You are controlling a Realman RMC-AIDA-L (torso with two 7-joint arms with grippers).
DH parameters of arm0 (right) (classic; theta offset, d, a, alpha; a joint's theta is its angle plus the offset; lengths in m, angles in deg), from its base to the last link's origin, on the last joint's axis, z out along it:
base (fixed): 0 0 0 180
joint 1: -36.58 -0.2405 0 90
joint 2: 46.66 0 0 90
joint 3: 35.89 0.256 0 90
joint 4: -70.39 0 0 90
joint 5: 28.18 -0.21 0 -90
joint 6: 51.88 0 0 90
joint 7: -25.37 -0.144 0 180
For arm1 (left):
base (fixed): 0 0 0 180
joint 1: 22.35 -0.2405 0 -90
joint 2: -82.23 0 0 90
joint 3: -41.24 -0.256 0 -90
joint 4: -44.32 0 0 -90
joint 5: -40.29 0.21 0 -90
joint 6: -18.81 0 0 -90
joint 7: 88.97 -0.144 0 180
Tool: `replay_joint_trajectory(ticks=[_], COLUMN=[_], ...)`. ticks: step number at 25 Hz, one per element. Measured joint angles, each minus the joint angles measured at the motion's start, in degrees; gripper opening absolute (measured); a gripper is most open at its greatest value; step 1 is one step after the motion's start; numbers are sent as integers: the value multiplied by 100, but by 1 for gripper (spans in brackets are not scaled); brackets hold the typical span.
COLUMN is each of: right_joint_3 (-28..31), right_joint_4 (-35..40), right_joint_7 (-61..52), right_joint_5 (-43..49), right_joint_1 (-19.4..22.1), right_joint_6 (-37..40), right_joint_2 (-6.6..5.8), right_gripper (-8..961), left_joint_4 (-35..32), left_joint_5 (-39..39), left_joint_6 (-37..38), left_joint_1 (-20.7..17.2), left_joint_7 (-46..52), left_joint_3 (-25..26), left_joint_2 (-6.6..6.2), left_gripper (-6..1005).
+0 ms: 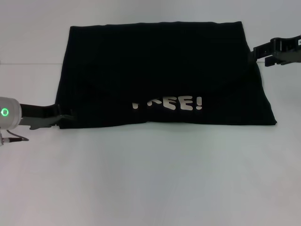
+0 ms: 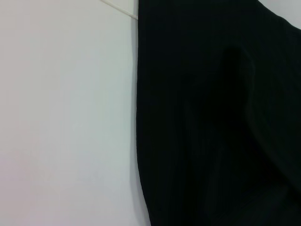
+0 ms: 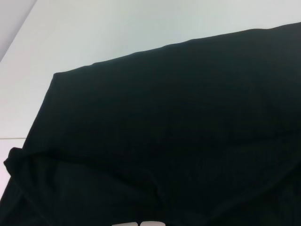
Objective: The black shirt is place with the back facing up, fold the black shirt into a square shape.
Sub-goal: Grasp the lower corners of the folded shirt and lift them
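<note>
Black shirt (image 2: 216,122) spread flat on a pale surface (image 2: 66,117), one long, slightly curved fabric edge running between cloth and bare surface, soft folds and a raised ridge seen in the fabric, a thin pale line crossing the surface near the shirt's far corner

plain white table (image 1: 150,179) fills nearly the whole head view, smooth, matte, evenly lit with soft shadowless light. slightly greyer band along the far edge. in the right wrist view a pale grey strip (image 3: 14,19) lies beyond the table corner.
</note>
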Motion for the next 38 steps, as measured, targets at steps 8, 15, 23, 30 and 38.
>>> replay_joint_trajectory(ticks=[8,15,23,30,38], right_joint_3=[0,0,0,-38,-28], right_joint_4=[0,0,0,17,18], right_joint_7=[3,3,3,111,348], right_joint_5=[0,0,0,159,889], right_joint_1=[60,80,113,171,423], right_joint_6=[2,25,46,299,550], right_joint_2=[0,-6,-28,-87,-79], right_gripper=[645,646,645,644,646], left_joint_4=[134,115,85,-213,-350], left_joint_5=[-9,-10,9,-50,-194], left_joint_6=[-166,-43,10,582,725], left_joint_1=[62,72,82,123,203], left_joint_7=[-4,45,114,105,130], left_joint_3=[-139,-143,-137,-59,46], left_joint_2=[14,19,1,-59,-139], left_gripper=[409,368,228,34,-1])
